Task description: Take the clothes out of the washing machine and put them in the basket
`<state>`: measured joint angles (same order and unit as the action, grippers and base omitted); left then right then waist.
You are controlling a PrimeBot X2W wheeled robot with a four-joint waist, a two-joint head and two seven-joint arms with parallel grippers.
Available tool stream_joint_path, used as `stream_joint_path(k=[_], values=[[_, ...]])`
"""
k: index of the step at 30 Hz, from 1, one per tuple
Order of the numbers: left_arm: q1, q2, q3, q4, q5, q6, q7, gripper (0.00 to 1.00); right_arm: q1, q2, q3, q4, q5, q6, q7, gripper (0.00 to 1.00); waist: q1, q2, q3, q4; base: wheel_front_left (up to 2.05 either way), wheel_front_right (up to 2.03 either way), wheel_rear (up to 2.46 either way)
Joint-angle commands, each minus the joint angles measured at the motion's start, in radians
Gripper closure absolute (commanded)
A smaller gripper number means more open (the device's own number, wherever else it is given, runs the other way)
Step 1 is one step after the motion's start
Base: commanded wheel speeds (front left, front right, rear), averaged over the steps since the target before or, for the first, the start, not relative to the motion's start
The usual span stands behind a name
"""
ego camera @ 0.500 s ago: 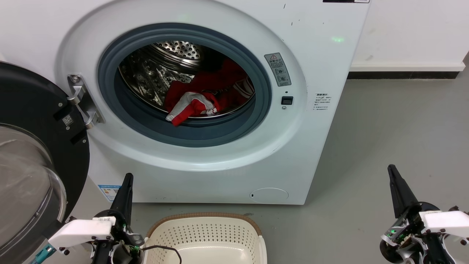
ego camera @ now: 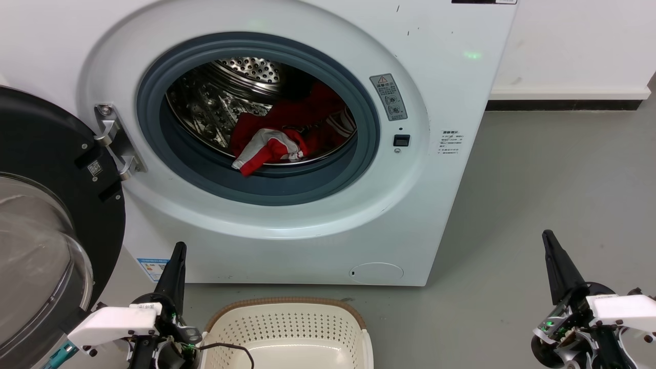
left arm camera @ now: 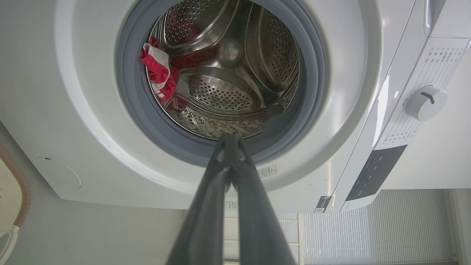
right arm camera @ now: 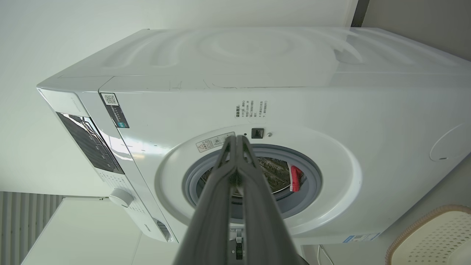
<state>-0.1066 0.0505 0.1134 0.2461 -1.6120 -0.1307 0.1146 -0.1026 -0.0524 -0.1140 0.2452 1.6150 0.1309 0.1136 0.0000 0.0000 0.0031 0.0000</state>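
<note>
The white washing machine [ego camera: 451, 77] stands in front of me with its round door [ego camera: 46, 215] swung open to the left. Red clothes [ego camera: 287, 130] with white panels lie in the steel drum, one piece drooping over the grey gasket [ego camera: 266, 189]. They show too as red clothes [left arm camera: 159, 71] in the left wrist view and clothes [right arm camera: 295, 178] in the right wrist view. The cream basket [ego camera: 287, 328] with a brown rim sits on the floor below the machine, empty. My left gripper [ego camera: 178, 252] is shut beside the basket's left corner. My right gripper [ego camera: 548, 238] is shut, low at the right.
Grey floor [ego camera: 553, 174] stretches to the right of the machine up to a white wall with a dark skirting. The open door takes up the left side. A thin black cable [ego camera: 230, 349] hangs over the basket's left rim.
</note>
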Motion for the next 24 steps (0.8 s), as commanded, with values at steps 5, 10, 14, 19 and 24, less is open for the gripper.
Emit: stream_joint_path(k=[5, 10, 14, 19, 24], values=[[-0.006, -0.001, 0.002, 0.0, -0.002, -0.002, 0.002, 1.0, -0.013, 0.004, 0.001, 0.001, -0.005, 0.0, 0.0, 1.0, 0.0, 0.0, 0.0, 0.0, 0.0, 0.0, 0.0], [-0.006, -0.001, 0.002, 0.0, -0.002, -0.002, 0.002, 1.0, -0.013, 0.004, 0.001, 0.001, -0.005, 0.0, 0.0, 1.0, 0.0, 0.0, 0.0, 0.0, 0.0, 0.0, 0.0], [-0.006, -0.001, 0.002, 0.0, -0.002, -0.002, 0.002, 1.0, -0.013, 0.004, 0.001, 0.001, -0.005, 0.0, 0.0, 1.0, 0.0, 0.0, 0.0, 0.0, 0.0, 0.0, 0.0], [-0.006, -0.001, 0.002, 0.0, -0.002, -0.002, 0.002, 1.0, -0.013, 0.004, 0.001, 0.001, -0.005, 0.0, 0.0, 1.0, 0.0, 0.0, 0.0, 0.0, 0.0, 0.0, 0.0], [0.002, -0.001, -0.008, 0.005, 0.004, 0.0, -0.006, 0.0, 0.005, 0.0, 0.004, 0.002, -0.004, 0.0, -0.007, 0.0, 0.0, 0.0, 0.0, 0.0, 0.0, 0.0, 0.0]])
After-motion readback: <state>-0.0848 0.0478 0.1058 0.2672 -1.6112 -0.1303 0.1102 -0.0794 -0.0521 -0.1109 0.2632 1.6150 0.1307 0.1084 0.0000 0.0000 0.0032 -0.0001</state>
